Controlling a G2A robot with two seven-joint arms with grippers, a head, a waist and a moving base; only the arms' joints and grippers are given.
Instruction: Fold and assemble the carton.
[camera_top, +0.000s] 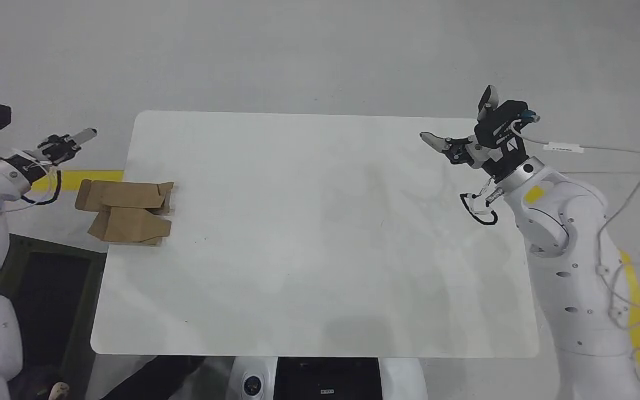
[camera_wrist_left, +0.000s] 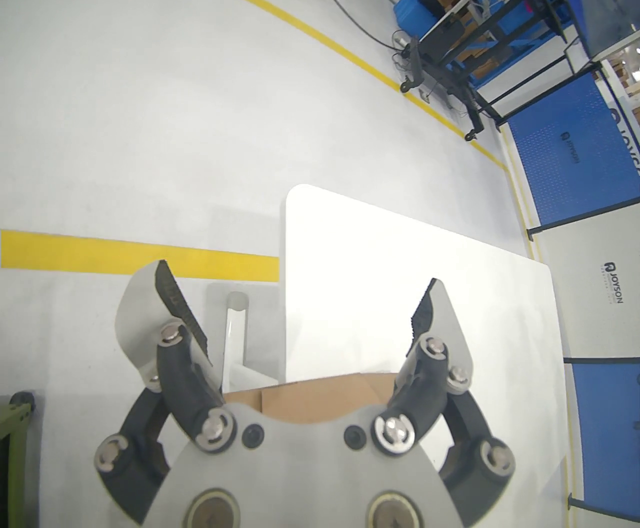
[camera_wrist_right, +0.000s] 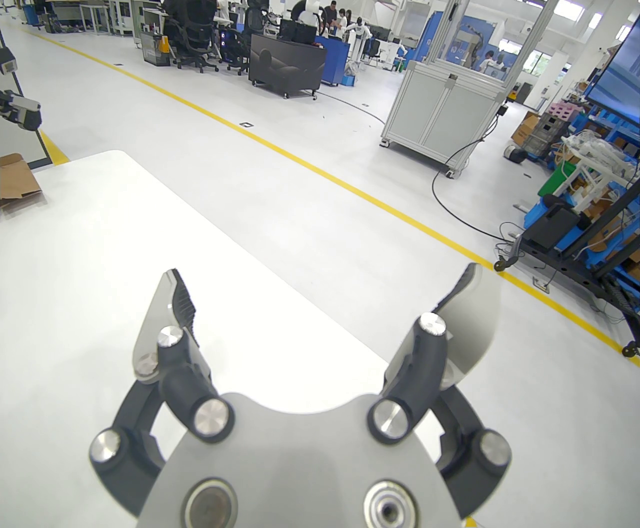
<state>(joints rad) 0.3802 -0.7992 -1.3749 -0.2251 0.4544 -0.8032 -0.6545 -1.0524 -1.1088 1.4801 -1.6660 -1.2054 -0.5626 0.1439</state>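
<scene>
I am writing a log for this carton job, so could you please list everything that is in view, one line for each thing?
carton: one flat blank or two stacked pieces, cannot tell; brown; at the table's edge on the left arm's side, partly overhanging it.
table: one; white; under the carton.
floor tape: several lines; yellow; on the grey floor around the table.
left pincer: one; silver and black; open, off the table beyond the carton.
right pincer: one; silver and black; open, near the table's far corner, opposite the carton.
</scene>
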